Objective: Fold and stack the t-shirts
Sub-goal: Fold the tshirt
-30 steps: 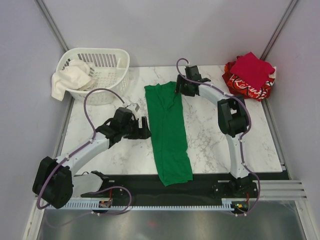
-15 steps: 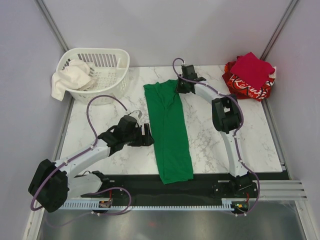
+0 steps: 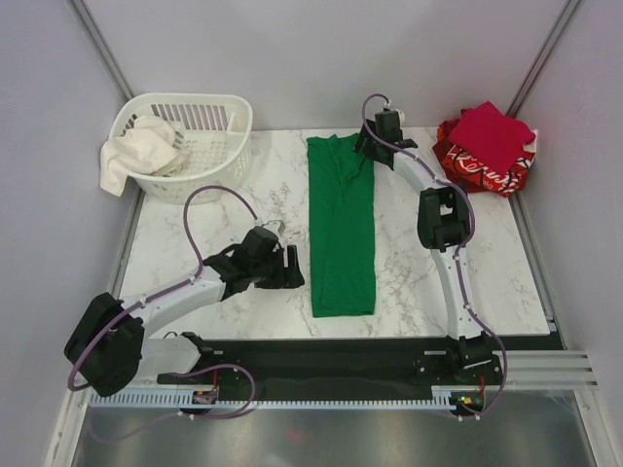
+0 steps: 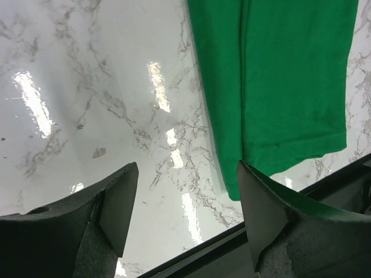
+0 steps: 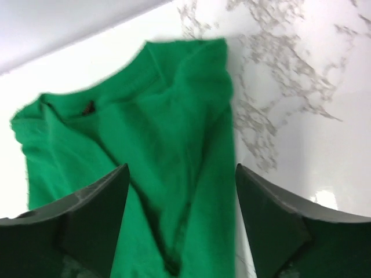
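Green t-shirt (image 3: 341, 233) folded lengthwise, marble table (image 3: 399, 268)

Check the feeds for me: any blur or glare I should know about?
Right wrist: the green t-shirt looks smeared, its collar and folds soft. Left wrist: sharp, but bright glare streaks lie on the marble table. Top external: evenly lit and clear.

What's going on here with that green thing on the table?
Two robot arms are folding t-shirts. The green t-shirt lies on the marble table, folded into a long strip. The right arm's fingers hover open over its collar end; the left arm's fingers are open beside its hem end, holding nothing. The red t-shirts sit piled at the far right corner.
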Motion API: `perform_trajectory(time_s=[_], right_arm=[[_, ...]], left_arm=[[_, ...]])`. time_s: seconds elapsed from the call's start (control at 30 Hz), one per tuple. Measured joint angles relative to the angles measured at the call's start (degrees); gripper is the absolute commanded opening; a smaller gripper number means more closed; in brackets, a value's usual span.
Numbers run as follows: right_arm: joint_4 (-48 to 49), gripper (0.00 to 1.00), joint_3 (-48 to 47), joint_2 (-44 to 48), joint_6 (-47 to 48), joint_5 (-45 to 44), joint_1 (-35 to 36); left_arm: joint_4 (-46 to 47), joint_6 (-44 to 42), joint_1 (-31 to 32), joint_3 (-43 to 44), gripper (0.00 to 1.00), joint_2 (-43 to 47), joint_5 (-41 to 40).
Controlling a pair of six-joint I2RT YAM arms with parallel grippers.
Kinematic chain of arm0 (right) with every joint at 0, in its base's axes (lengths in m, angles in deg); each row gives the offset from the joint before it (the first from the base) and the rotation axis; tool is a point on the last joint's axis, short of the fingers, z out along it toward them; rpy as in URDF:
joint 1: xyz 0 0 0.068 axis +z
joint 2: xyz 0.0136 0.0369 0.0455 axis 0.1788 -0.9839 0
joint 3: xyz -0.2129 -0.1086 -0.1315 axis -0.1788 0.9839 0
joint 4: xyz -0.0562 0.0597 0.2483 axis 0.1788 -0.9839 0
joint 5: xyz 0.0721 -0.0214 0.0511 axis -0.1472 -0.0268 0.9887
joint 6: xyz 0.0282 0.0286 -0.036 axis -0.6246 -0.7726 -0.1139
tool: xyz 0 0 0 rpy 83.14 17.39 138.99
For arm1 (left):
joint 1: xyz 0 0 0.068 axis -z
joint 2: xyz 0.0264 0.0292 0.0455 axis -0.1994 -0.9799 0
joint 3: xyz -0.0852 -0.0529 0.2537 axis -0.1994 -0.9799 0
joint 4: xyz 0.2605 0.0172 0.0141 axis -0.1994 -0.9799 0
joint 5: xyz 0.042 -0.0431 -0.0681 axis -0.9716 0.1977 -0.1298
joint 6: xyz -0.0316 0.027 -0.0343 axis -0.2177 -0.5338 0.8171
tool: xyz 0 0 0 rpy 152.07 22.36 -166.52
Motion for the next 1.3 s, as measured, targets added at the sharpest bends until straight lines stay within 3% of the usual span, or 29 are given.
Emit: perform_trajectory(time_s=[0.2,0.33,0.5,0.6,0.77,0.87,0.93,1.03,1.3], right_arm=[[-2.0,0.86,13.1,9.6,3.7,-3.5,-0.1],[-2.8,0.84,29.8,26.7,4.9,-4.7,0.2],[-1.3,0.72,49.7,50.1,5.0,-2.3,1.9],[-0.6,0.63,59.8,58.9,4.9,0.4,6.1],[-3.4,0.61,70.7,61.4,4.3,2.8,17.3],[-6.5,0.6,74.0,61.6,3.8,2.1,23.3],[-7.6,0.59,75.4,62.1,3.3,1.2,25.5],[-9.8,0.57,77.6,64.5,2.7,-0.6,27.4],[-11.9,0.53,83.0,71.2,-0.5,-3.2,32.4]], left_arm=[[0.2,2.8,3.8,2.0,0.7,-2.4,-0.9],[0.3,5.2,6.9,2.8,0.63,-4.9,-2.1],[0.6,8.0,9.7,4.6,0.47,-10.7,-3.2],[0.7,9.1,11.6,5.5,0.4,-13.9,-4.6],[0.7,10.1,13.0,6.6,0.36,-15.8,-5.9],[0.8,10.8,13.4,7.0,0.41,-15.9,-5.9],[0.9,11.3,14.0,7.0,0.49,-15.9,-5.9],[0.9,12.6,15.6,7.0,0.52,-15.9,-5.9],[0.9,15.5,18.9,6.1,0.52,-15.2,-7.0]])
